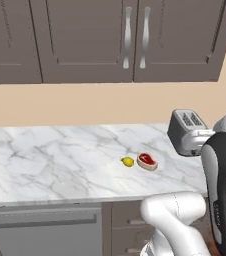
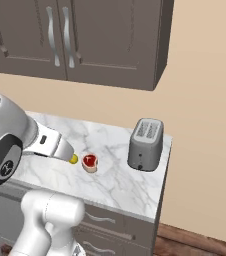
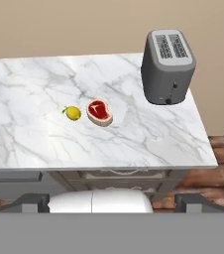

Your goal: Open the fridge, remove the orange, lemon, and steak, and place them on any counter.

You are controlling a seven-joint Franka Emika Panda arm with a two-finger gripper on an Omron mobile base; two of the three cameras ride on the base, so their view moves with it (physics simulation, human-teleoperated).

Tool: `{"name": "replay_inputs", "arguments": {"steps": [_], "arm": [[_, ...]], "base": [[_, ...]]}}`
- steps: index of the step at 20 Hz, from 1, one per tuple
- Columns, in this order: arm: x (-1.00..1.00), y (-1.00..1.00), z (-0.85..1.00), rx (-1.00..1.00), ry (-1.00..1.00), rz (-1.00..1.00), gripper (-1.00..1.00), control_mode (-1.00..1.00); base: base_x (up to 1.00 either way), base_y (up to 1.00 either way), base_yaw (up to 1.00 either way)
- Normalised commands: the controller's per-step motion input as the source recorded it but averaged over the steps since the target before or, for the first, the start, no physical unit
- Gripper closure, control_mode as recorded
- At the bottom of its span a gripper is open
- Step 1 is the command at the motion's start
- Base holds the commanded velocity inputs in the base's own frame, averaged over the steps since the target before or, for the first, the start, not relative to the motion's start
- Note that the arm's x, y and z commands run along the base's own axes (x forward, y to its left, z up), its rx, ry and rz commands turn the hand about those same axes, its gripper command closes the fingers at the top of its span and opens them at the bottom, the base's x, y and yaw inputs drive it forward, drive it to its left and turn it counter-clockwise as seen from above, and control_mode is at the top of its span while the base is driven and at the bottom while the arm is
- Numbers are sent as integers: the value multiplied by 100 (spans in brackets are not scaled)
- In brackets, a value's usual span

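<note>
On the white marble counter (image 1: pixel 60 160) (image 2: pixel 116 181) (image 3: pixel 34 94) a small yellow lemon (image 1: pixel 128 161) (image 2: pixel 73 159) (image 3: pixel 73 113) lies just left of a flat red steak (image 1: pixel 147 161) (image 2: pixel 89 162) (image 3: pixel 99 112); the two nearly touch. My gripper (image 3: pixel 112 202) is open, held back from the counter's front edge and above it, looking down at both foods. Its dark fingertips (image 3: pixel 32 201) stand wide apart with nothing between them. The orange and the fridge are out of view.
A grey two-slot toaster (image 1: pixel 187 131) (image 2: pixel 145 144) (image 3: pixel 167 67) stands at the counter's right end, right of the steak. Dark brown wall cabinets (image 1: pixel 130 40) (image 2: pixel 75 40) hang above. Below are drawers (image 2: pixel 105 222) and a grey dishwasher front (image 1: pixel 45 230). The counter ends just past the toaster.
</note>
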Motion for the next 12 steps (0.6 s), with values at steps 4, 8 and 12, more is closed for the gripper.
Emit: {"name": "replay_inputs", "arguments": {"steps": [4,8,12], "arm": [[0,0,0,0,0,0,-100,100],[0,0,0,0,0,0,-100,100],[0,0,0,0,0,0,-100,100]], "base": [[-97,-1,-25],[-82,-7,-38],[-38,-30,-57]]}}
